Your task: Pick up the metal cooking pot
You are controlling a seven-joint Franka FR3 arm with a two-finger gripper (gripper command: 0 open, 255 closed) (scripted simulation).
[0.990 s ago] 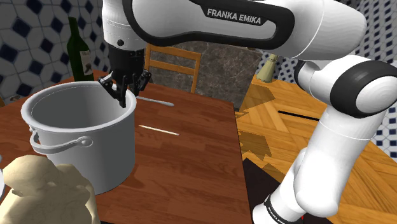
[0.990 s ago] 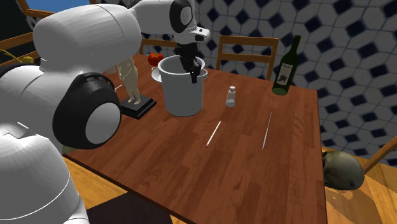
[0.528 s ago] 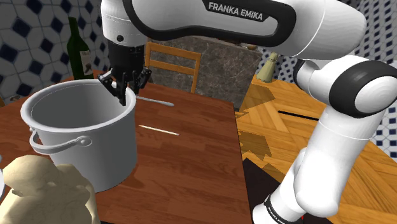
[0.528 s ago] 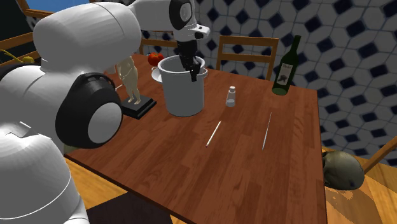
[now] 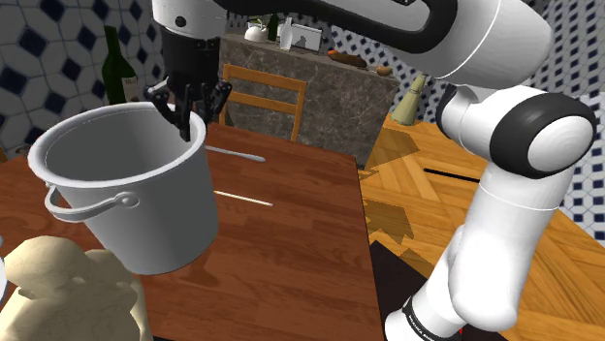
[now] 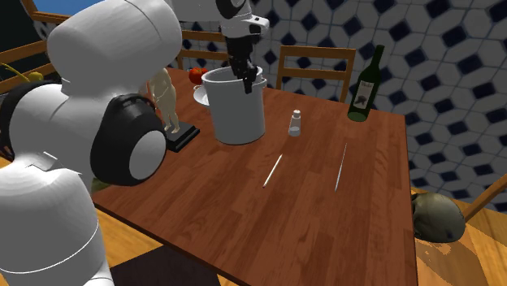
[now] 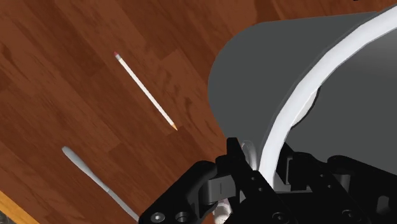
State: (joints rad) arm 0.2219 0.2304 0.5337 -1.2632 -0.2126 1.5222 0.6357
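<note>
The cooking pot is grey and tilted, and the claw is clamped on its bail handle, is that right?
Not quite. The claw is clamped on the rim of the cooking pot, with one finger on each side of the wall, as the wrist view shows. The bail handle hangs free on the far side of the pot from the claw. The pot is grey and tilted.

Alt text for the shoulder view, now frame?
The black gripper, fingers shut on the rim, holds a tilted grey pot, with a wooden table beneath. A dark bottle and a wooden chair stand behind it.
</note>
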